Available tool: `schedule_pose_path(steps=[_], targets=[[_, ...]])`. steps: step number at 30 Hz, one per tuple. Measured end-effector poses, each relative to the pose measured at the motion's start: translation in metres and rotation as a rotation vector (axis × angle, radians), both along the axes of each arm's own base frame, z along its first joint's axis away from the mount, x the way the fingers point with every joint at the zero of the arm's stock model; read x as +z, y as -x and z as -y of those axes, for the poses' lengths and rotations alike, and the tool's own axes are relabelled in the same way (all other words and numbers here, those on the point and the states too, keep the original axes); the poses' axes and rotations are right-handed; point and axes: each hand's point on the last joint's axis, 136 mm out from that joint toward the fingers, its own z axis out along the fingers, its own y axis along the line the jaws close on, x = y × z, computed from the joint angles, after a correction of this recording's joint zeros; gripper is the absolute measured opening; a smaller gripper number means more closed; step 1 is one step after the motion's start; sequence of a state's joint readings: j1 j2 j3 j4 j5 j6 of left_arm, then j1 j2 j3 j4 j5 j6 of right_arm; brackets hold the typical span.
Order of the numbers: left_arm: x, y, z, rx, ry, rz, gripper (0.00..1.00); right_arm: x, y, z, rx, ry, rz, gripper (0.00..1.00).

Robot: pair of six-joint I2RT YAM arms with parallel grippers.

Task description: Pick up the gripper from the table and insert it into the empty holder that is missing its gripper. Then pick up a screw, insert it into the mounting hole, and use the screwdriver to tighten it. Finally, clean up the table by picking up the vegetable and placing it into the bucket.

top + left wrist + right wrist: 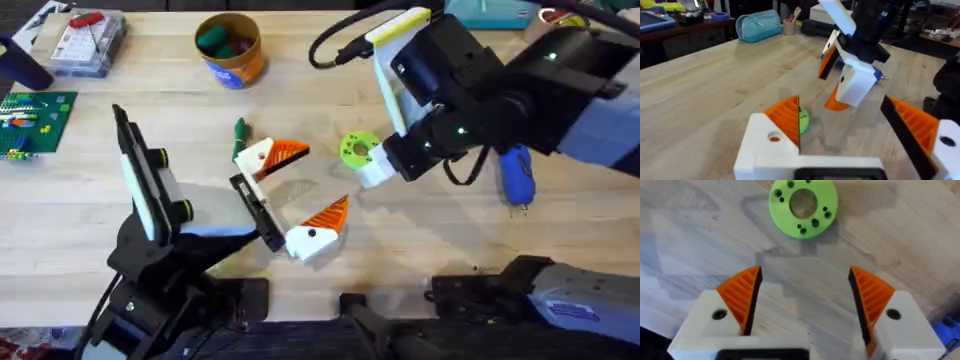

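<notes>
We saw the left gripper (295,195) hovering over the middle of the wooden surface (90,200), its jaws spread wide and grasping nothing, the white fingers with orange ribbed pads (287,152) pointing toward the lime-green disc (357,149). The right gripper (805,300) hovered just above that disc (803,206), jaws likewise released and empty, with bare wood between its pads (742,296). The dark-green vegetable (240,131) lay on the surface just beside the far finger of the left gripper, near the disc and apart from the bucket (230,48), which stood at the far edge holding green and red pieces. The blue screwdriver (517,174) lay on the surface to the right, partly under the right arm. A clear plastic box with a red-handled tool (88,40) sat at the far left corner. From the left wrist, the right gripper (832,80) hung above the surface past the disc (803,119).
</notes>
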State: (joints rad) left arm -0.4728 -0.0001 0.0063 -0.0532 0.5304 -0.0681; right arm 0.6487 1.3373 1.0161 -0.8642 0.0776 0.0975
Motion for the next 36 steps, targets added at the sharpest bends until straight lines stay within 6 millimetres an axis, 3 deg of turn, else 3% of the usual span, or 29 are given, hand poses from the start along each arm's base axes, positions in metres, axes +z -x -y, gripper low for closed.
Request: schedule_pose_path(steps=[15, 20, 26, 31, 36], targets=[[0.0, 0.0, 0.0, 0.0, 0.0, 0.0, 0.994, -0.001, -0.005, 0.007, -0.044, -0.034, -0.025, 0.997], [0.0, 0.0, 0.0, 0.0, 0.0, 0.0, 0.994, -0.014, -0.008, 0.014, -0.084, -0.023, -0.083, 0.997], [0.0, 0.0, 0.0, 0.0, 0.0, 0.0, 0.994, -0.025, -0.019, 0.006, -0.084, -0.002, -0.135, 0.991], [0.0, 0.0, 0.0, 0.0, 0.0, 0.0, 0.994, -0.022, -0.034, -0.004, -0.083, -0.01, -0.122, 0.942], [0.0, 0.0, 0.0, 0.0, 0.0, 0.0, 0.994, -0.029, -0.036, -0.005, -0.084, 0.0, -0.139, 0.849]])
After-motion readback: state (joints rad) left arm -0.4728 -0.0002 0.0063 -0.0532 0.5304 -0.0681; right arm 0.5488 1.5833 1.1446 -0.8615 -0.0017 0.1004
